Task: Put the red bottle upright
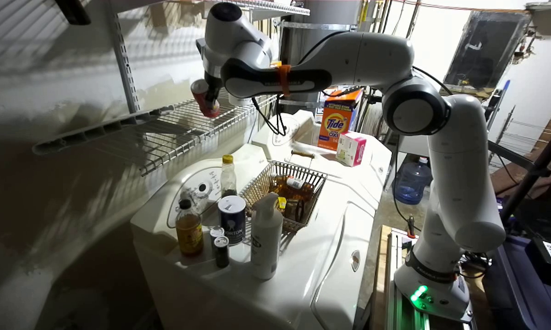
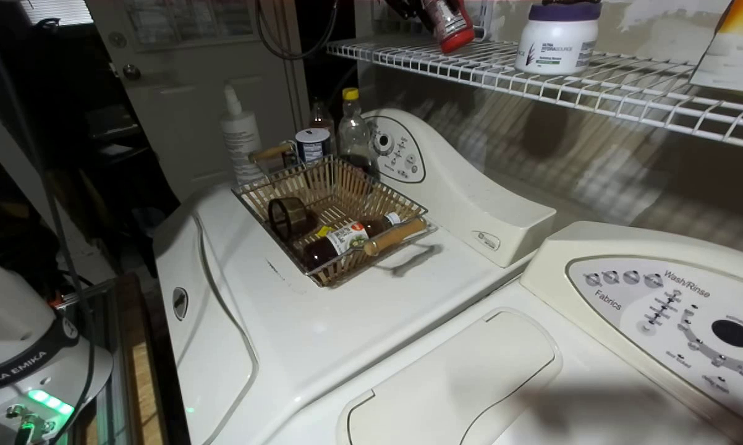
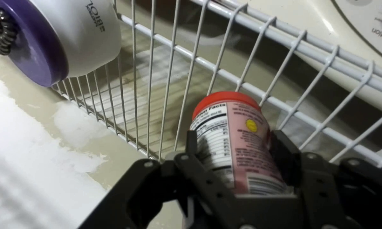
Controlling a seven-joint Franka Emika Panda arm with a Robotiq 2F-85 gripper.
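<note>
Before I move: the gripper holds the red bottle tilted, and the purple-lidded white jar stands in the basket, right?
Only the jar's place is wrong: the purple-lidded white jar stands on the wire shelf, as an exterior view shows. The gripper does hold the red bottle tilted.

Red bottle [image 3: 237, 144], tilted, red end down

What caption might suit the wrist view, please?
Black claw gripping a red cylindrical bottle over a white wire shelf bearing a purple-lidded white jar.
</note>
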